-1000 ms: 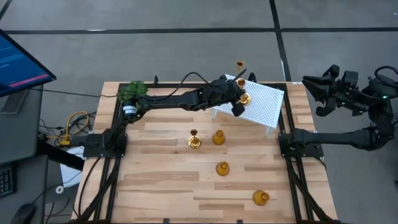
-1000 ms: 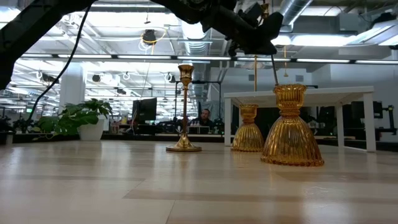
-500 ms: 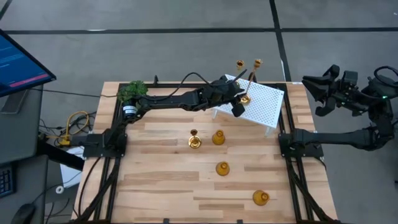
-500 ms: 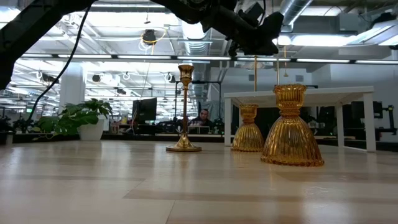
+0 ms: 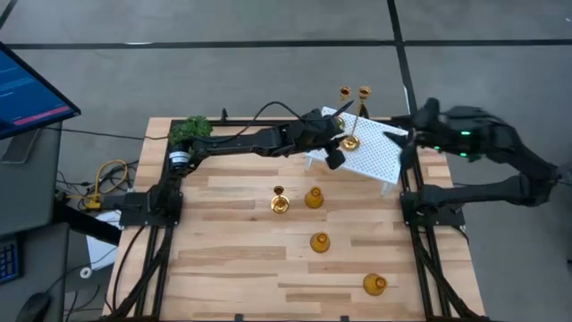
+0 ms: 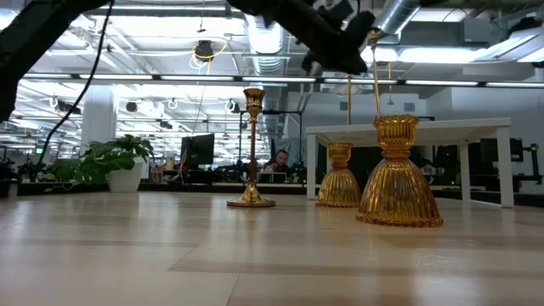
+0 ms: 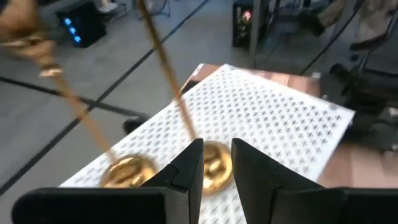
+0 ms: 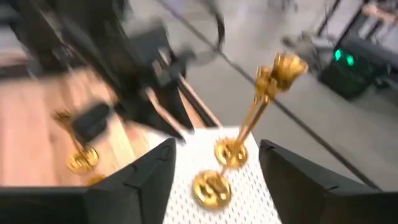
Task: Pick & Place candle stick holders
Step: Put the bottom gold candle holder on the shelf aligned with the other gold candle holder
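Two tall brass sticks stand by their round bases on the white perforated stand at the far side. My left gripper is slightly open at the near stick's base. My right gripper is open and empty at the stand's right side, facing both sticks. A third tall stick and three squat amber holders stand on the table. My left gripper's fingers stand close on either side of the near stick's round base, coming level from the table's left. Whether they touch it I cannot tell. The stick stands on the stand, leaning a little.
A green plant sits at the far left corner. In the low view the tall stick and two squat holders stand ahead. The wooden table has bare room at the near left.
The stick at my left gripper has tipped from a strong lean toward upright on the stand. My left gripper has drawn back a little toward the table's left. My right arm has swung in from beyond the right edge toward the stand.
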`<action>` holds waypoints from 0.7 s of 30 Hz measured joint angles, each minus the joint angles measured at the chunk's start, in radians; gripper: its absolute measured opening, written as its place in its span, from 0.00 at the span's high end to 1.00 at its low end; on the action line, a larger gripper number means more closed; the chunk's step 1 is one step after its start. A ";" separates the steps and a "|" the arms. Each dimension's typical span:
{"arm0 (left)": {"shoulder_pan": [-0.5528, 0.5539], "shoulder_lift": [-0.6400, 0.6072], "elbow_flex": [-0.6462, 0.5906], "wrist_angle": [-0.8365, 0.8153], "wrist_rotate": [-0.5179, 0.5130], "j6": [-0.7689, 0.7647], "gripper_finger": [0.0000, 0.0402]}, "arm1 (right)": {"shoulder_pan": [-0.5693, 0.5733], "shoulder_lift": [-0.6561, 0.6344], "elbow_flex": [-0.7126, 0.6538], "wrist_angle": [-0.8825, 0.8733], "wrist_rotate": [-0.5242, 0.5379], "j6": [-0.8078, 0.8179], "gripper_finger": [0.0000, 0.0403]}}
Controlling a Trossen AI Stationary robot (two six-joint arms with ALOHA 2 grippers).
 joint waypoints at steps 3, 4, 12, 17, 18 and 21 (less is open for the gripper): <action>0.000 -0.080 -0.036 -0.086 -0.069 0.046 0.79 | -0.006 0.034 -0.001 -0.044 0.043 0.030 0.41; 0.000 -0.114 -0.049 -0.102 -0.097 0.063 0.79 | -0.012 0.035 -0.001 -0.064 0.062 0.043 0.41; 0.010 -0.502 -0.264 -0.115 -0.171 0.103 0.79 | -0.067 -0.007 -0.005 -0.113 0.071 0.071 0.48; 0.011 -0.752 -0.417 -0.094 -0.172 0.065 0.80 | -0.097 -0.036 -0.162 0.005 0.055 0.056 0.47; 0.010 -0.794 -0.441 -0.094 -0.172 0.047 0.80 | -0.104 -0.044 -0.206 0.044 0.044 0.052 0.47; 0.009 -0.899 -0.515 -0.088 -0.171 0.017 0.81 | -0.136 -0.073 -0.337 0.164 0.020 0.048 0.45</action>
